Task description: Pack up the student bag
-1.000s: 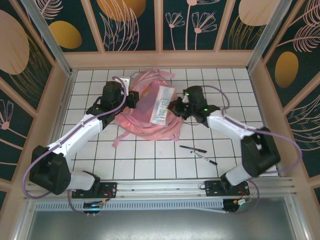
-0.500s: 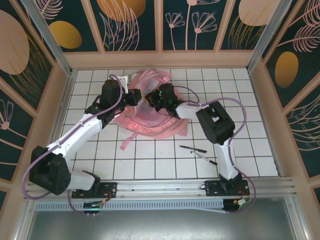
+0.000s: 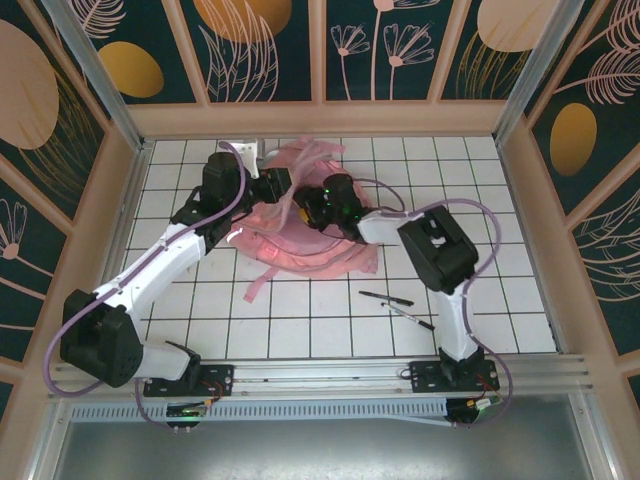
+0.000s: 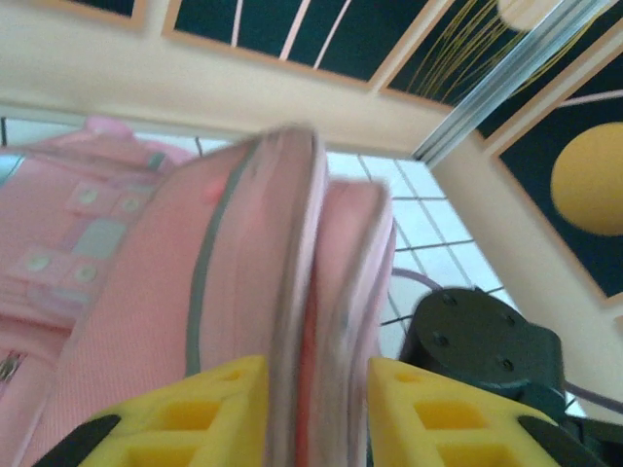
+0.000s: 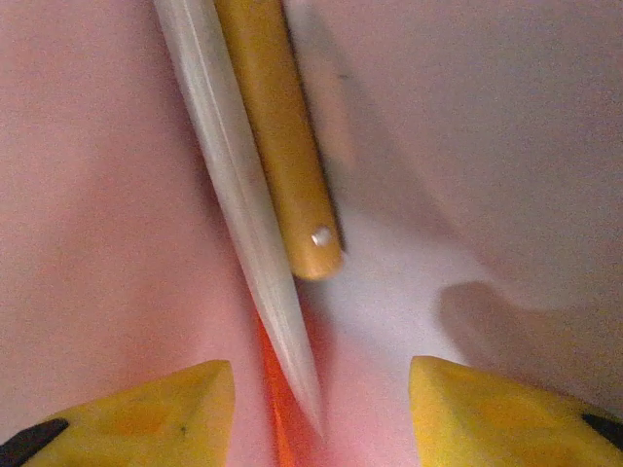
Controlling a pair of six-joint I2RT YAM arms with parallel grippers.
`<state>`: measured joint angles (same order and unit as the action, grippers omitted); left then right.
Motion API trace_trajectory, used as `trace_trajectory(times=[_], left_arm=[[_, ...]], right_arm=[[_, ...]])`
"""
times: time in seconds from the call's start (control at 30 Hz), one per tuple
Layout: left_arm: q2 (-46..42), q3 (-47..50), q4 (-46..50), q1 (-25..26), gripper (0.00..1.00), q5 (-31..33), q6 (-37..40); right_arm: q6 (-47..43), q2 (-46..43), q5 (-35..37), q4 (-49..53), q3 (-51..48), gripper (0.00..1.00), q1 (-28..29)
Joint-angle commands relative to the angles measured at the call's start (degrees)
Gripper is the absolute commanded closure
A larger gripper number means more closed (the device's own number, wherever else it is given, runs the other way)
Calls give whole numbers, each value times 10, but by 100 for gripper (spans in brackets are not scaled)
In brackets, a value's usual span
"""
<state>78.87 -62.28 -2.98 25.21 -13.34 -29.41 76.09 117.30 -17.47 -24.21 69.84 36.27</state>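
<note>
At the table's far middle you have the student bag (image 3: 300, 245); two pens (image 3: 388, 298) lie unpacked toward the near-right corner. Left wrist: the left gripper (image 4: 316, 377) straddles the bag's rim, grip unclear through blur. Right wrist: the right gripper (image 5: 321, 389) has its jaws parted inside, a yellow stick (image 5: 277, 146) lying in.

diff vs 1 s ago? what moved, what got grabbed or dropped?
The right arm swung left from beside the student bag and pushed its tool inside. The flat packet it carried is out of its jaws, which stand open, with a pale flat edge ahead of them. The left tool shifted slightly, bag rim between its fingers; grip unclear. Unchanged: bag roughly in place, pens.
</note>
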Motion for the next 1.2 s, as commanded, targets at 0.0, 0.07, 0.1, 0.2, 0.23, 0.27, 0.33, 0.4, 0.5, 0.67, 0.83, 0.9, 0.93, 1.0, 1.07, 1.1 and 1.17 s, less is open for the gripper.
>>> trace_trajectory(times=[0.0, 0.07, 0.1, 0.2, 0.23, 0.27, 0.33, 0.4, 0.5, 0.67, 0.83, 0.9, 0.93, 1.0, 1.07, 1.1, 1.17], left_arm=[[-21, -19, -37, -1, 67, -15, 28], [-29, -15, -31, -1, 63, -19, 51], [-34, -14, -26, -1, 61, -16, 62], [-47, -12, -11, -1, 57, 1, 100], [-50, -13, -3, -1, 53, 5, 120], [-49, -15, 5, -2, 44, 7, 137], [-37, -23, 38, -2, 2, 42, 160], [-8, -35, 74, -2, 1, 93, 166], [55, -55, 105, -5, 1, 111, 238], [188, -116, 143, -8, 1, 190, 269], [318, -176, 180, -38, 1, 227, 263], [351, -179, 188, -47, 1, 235, 252], [364, -177, 193, -50, 2, 232, 247], [375, -171, 222, -50, 3, 215, 231], [357, -141, 234, -46, 2, 203, 196], [338, -113, 226, -43, 1, 190, 187], [292, -52, 210, -37, 1, 176, 161]], right_arm=[[-77, -89, 3, 89, -43, 49, -26], [-106, -137, 2, 126, -74, 49, -40], [-121, -161, -1, 150, -88, 49, -45], [-171, -217, -22, 219, -126, 49, -80], [-197, -235, -25, 247, -137, 49, -90], [-225, -248, -24, 280, -141, 49, -98], [-294, -281, -4, 364, -140, 49, -109], [-354, -301, 27, 433, -130, 49, -112], [-410, -322, 101, 513, -119, 49, -114], [-471, -340, 106, 551, -105, 50, -119], [-532, -306, -20, 532, -60, 65, -95], [-538, -281, -51, 513, -43, 70, -80], [-535, -266, -55, 503, -38, 72, -75], [-525, -239, -46, 478, -36, 75, -74], [-542, -220, -29, 437, -46, 79, -76], [-566, -214, -20, 409, -53, 80, -75], [-586, -193, 5, 380, -56, 81, -83]])
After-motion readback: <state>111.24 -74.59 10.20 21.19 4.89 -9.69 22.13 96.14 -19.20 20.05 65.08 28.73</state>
